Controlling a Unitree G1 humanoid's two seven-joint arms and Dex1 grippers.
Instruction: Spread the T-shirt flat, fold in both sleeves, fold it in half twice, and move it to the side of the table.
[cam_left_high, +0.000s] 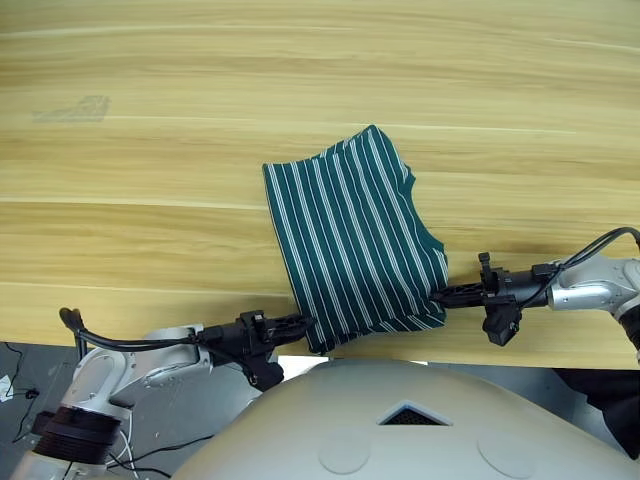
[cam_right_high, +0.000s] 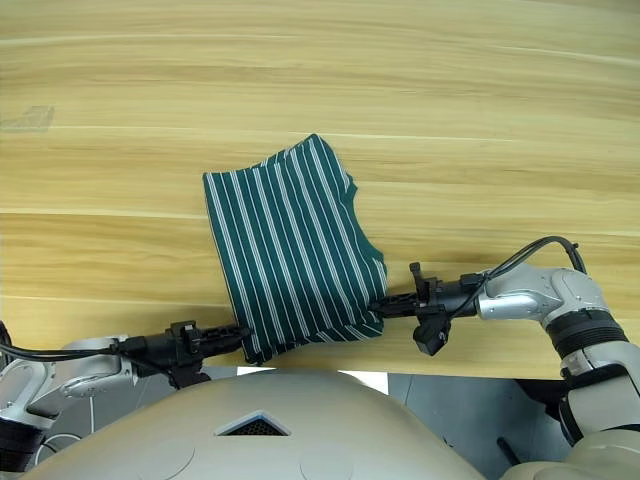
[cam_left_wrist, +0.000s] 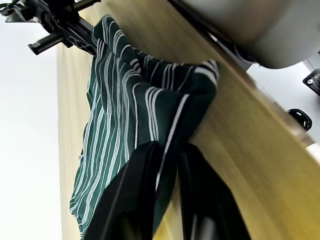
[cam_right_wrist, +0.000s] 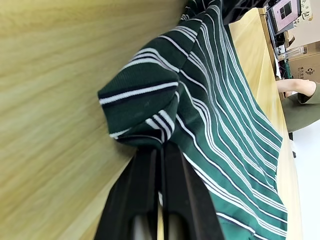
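I see a light wood-grain tabletop (cam_left_high: 150, 60), planks running side to side, spanning the whole head view. One thing lies on it: a dark green T-shirt (cam_left_high: 355, 245) with thin white stripes, folded into a rough rectangle, stripes running away from me. It sits a little right of centre, close to the near edge. Its near hem reaches that edge, and both near corners are bunched up off the wood. Neckline faces right. Far left on the wood there's a faint pale mark (cam_left_high: 72, 108), well apart from the shirt.
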